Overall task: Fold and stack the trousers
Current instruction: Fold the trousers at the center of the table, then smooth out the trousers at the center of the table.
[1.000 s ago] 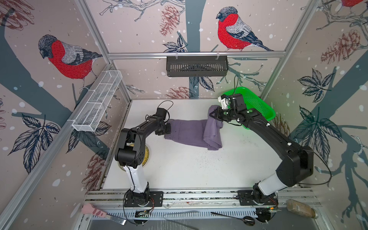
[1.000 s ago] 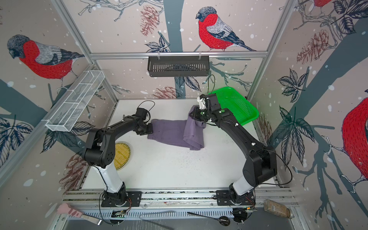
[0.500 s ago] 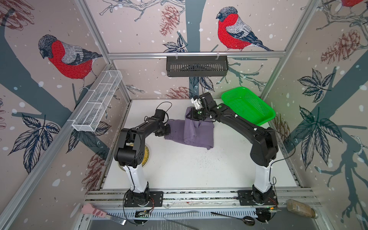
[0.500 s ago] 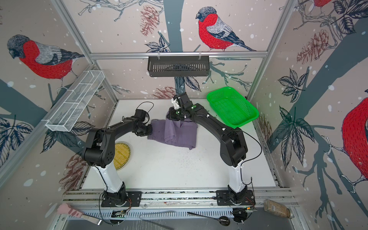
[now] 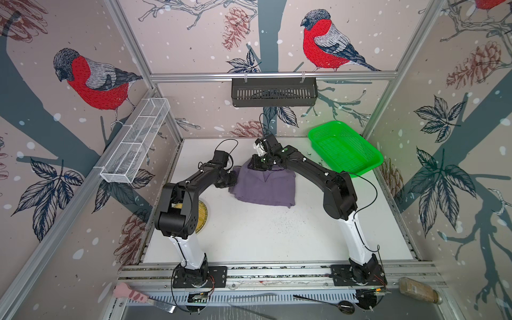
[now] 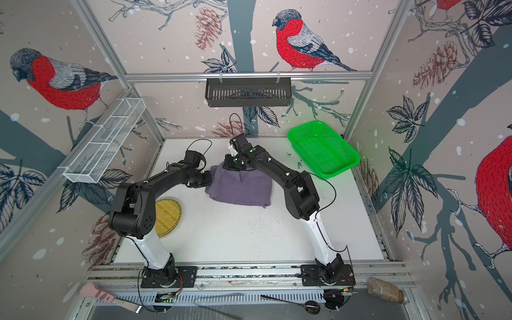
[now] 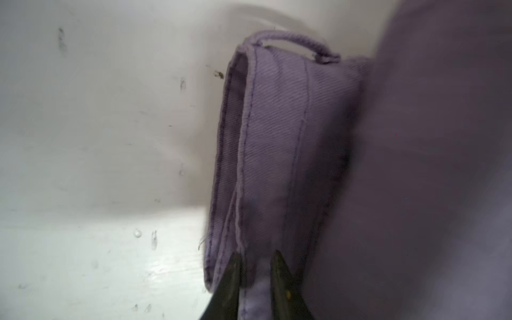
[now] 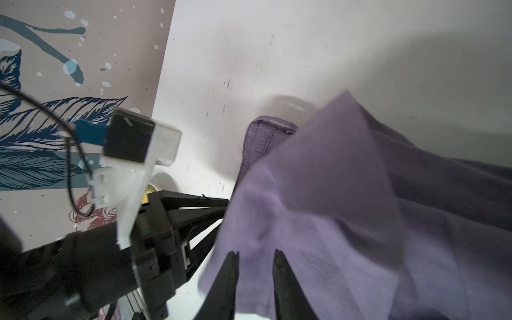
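White tabletop (image 5: 277, 235) — trousers (image 5: 263, 188) lie folded; left gripper (image 7: 256, 256) slightly parted at their edge, right gripper (image 8: 255, 252) slightly parted over them

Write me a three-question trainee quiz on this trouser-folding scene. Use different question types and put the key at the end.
1. Multiple choice: where on the table does the green basket stand? A) far right corner B) near left corner C) centre
2. True or false: the trousers lie spread out at full length.
3. Fill in: the round yellow disc lies on the table's ____ side.

Key: 1 A. 2 False: they are folded into a compact bundle. 3 left.
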